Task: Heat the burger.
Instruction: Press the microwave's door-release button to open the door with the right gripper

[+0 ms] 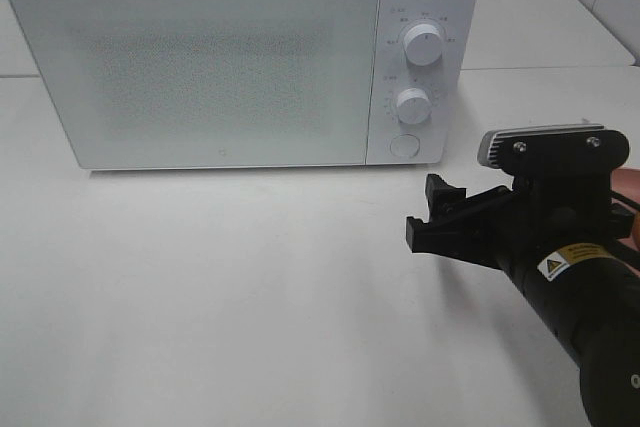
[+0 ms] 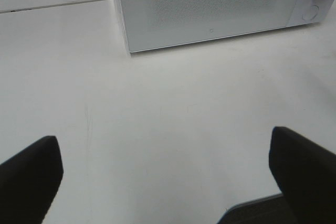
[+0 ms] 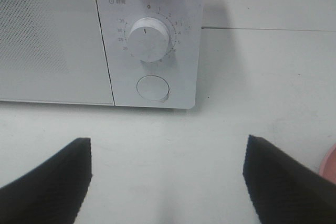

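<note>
Microwave, white and boxy (image 1: 200, 57), sits at the far edge of the white counter (image 1: 200, 297) with its speckled door shut. Its control panel faces the near edge and carries an upper round white dial (image 1: 424, 44), a lower round white dial (image 1: 412, 105) and a round white button (image 1: 404, 145).

Burger shows in no view, so its place, heading and long axis cannot be told.

Thin pink curved rim (image 3: 329, 163) is cut off at the frame border in the right wrist view, on the counter's right side. A reddish patch (image 1: 626, 185) behind the right arm is too hidden to identify.

Black right gripper (image 1: 425, 210) hangs over the counter's right side, aimed at the control panel, jaws wide, nothing between them. Black left gripper (image 2: 164, 140) shows only in its wrist view, jaws wide, nothing held, over bare counter in front of the microwave door.
</note>
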`<state>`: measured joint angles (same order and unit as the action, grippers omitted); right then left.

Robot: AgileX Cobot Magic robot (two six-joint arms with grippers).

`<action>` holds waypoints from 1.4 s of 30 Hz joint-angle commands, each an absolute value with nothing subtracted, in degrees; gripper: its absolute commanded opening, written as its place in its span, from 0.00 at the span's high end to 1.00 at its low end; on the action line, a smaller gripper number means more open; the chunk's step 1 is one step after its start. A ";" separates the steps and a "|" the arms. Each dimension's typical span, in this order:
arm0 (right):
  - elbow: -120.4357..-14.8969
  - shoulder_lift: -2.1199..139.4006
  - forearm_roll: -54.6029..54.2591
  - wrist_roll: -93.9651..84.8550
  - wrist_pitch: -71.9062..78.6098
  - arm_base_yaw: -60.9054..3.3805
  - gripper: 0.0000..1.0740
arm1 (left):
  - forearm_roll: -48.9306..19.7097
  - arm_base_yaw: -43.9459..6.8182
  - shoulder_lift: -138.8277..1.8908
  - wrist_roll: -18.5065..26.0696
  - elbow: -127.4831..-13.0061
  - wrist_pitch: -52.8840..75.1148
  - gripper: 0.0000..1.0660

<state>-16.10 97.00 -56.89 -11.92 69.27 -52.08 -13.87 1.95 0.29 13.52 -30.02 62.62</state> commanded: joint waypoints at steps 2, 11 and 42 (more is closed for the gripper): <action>-16.10 96.89 -56.89 -4.87 74.20 -52.20 0.29 | -13.98 1.78 1.66 13.12 -29.91 62.17 0.06; -16.10 96.89 -56.95 19.37 73.40 -52.20 0.35 | -13.98 1.78 1.66 13.12 -29.91 62.17 0.06; -18.62 100.50 -58.50 69.61 67.78 -52.02 1.00 | -13.98 1.78 1.66 13.12 -29.91 62.17 0.06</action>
<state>-17.13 99.06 -58.56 68.87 68.53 -52.08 -13.87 1.95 0.29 13.52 -30.02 62.62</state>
